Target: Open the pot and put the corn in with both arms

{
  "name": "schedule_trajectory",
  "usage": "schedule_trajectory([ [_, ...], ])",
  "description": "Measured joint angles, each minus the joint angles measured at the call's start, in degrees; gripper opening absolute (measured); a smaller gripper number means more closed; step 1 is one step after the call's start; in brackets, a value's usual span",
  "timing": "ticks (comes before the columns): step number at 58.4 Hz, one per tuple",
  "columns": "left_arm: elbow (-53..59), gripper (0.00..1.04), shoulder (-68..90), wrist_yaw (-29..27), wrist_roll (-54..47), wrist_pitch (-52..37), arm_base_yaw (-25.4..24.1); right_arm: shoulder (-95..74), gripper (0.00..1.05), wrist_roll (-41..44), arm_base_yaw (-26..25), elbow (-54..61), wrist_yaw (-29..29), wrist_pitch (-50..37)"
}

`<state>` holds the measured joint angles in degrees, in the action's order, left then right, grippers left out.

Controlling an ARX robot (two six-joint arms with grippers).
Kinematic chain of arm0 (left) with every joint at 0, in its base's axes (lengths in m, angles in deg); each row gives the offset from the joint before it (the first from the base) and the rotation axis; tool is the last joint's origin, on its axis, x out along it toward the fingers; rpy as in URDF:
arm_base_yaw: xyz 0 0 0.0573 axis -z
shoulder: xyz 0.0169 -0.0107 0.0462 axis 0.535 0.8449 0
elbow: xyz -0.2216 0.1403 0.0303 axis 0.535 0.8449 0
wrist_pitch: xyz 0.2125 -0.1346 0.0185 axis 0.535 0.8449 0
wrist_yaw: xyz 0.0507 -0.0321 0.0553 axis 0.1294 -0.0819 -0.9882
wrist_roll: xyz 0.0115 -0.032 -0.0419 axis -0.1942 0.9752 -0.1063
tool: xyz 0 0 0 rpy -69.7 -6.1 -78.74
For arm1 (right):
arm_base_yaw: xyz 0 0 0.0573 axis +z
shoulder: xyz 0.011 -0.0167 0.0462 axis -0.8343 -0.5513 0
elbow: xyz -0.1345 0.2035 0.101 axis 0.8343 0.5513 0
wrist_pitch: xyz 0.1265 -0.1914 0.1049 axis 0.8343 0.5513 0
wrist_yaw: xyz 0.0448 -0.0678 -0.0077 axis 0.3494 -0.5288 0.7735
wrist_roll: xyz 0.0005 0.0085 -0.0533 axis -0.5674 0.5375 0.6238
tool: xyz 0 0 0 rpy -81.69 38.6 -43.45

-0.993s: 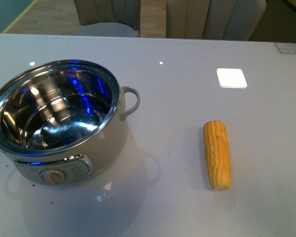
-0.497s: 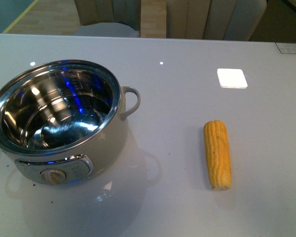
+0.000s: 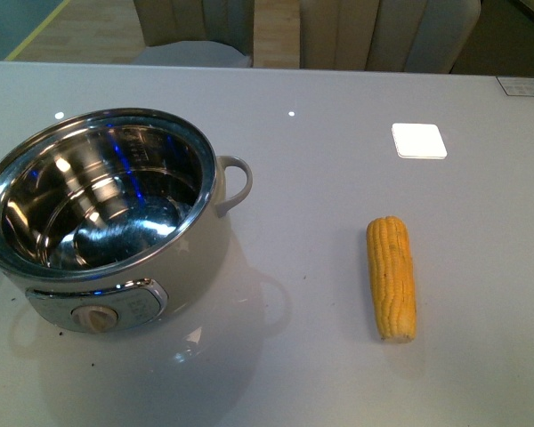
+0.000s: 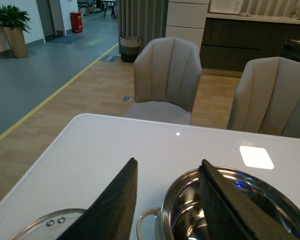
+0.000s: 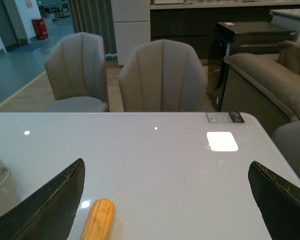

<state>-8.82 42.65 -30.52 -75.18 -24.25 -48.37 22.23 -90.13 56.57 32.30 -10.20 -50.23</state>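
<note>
Opening is judged done, the pot being seen lidless at near left, while the corn is left untouched on the table at near right, with left gripper closing and right gripper spread open, both empty.

Front camera is sitting high on the body, looking steeply down on the table, close in, catching the pot on the left and the corn on the right. Left wrist camera is peering low across the pot's rim, past the left gripper, toward the chairs. Right wrist camera is facing likewise, sharing the corn with the front view.
</note>
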Motion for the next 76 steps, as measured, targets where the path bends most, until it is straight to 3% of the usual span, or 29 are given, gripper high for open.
schedule_trajectory([
  [7, 1.7, 0.03, -5.3, -3.2, -0.1, 3.5, 3.1, 0.0, 0.96, 0.0, 0.0, 0.0, 0.0, 0.0],
  [14, 4.4, 0.03, -8.1, -5.8, -0.3, 3.0, 5.8, 0.0, 0.96, 0.0, 0.0, 0.0, 0.0, 0.0],
  [23, 5.1, 0.03, -17.3, -9.5, -0.3, 11.3, 9.6, 0.0, 0.96, 0.0, 0.0, 0.0, 0.0, 0.0],
  [26, 5.1, 0.03, -20.1, -14.5, -0.3, 14.0, 13.2, 0.0, 0.96, 0.0, 0.0, 0.0, 0.0, 0.0],
  [29, 5.1, 0.03, -22.1, -14.8, -0.3, 15.8, 15.3, 0.0, 0.96, 0.0, 0.0, 0.0, 0.0, 0.0],
  [76, 5.1, 0.03, -38.9, -15.5, -0.4, 32.3, 15.9, 0.0, 0.96, 0.0, 0.0, 0.0, 0.0, 0.0],
])
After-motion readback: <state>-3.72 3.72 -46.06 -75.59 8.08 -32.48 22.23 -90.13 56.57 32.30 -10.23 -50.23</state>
